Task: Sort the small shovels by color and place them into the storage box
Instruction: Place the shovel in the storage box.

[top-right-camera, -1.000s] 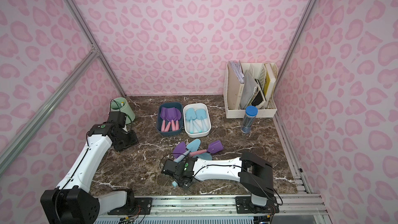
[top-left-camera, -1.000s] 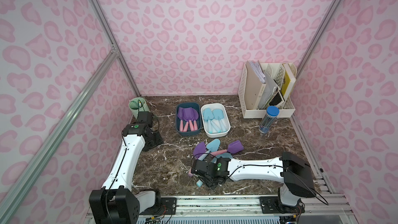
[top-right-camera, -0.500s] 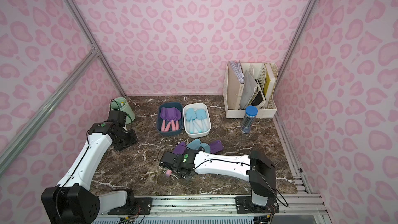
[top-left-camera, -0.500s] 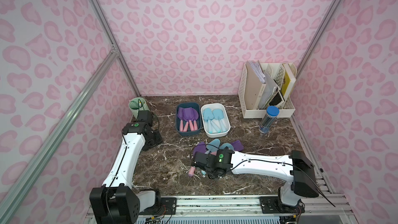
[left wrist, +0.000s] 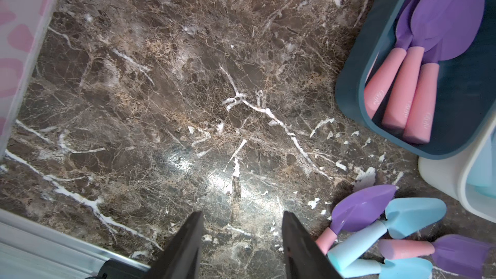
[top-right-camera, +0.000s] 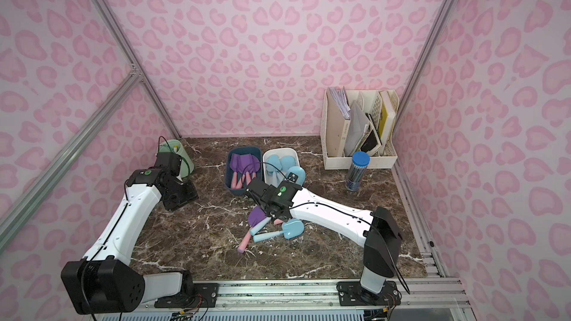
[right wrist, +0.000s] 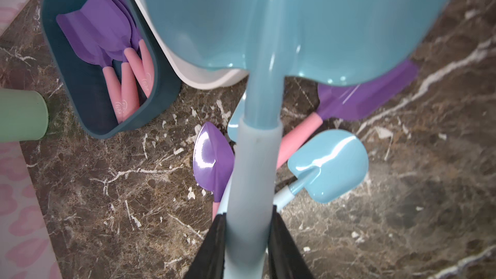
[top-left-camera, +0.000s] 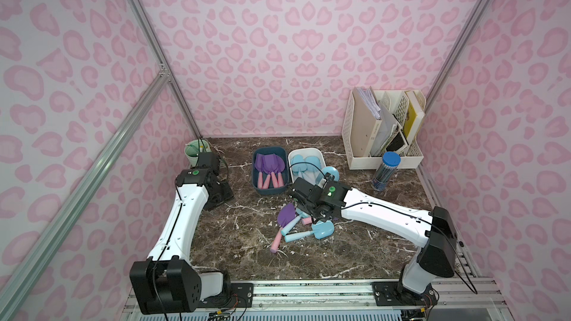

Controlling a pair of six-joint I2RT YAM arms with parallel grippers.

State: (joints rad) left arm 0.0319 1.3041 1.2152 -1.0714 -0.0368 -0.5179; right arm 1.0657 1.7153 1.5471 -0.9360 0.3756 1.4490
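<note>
Shovel (right wrist: 295, 17): we see glossy light blue, paler handle.
Right gripper (right wrist: 247, 218): clamped on its handle.
Left gripper (left wrist: 241, 214): jaws apart.

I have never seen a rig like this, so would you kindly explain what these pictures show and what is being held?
Two robot arms, the left arm and the right arm, work over a marble table. Two pictures look down from two overhead cameras; the others come from a camera on each wrist. The right fingers are shut on the handle of a light blue shovel. The left fingers are open, holding nothing. The dark blue box holds purple shovels, the white box blue ones, and loose shovels lie nearby.
</note>
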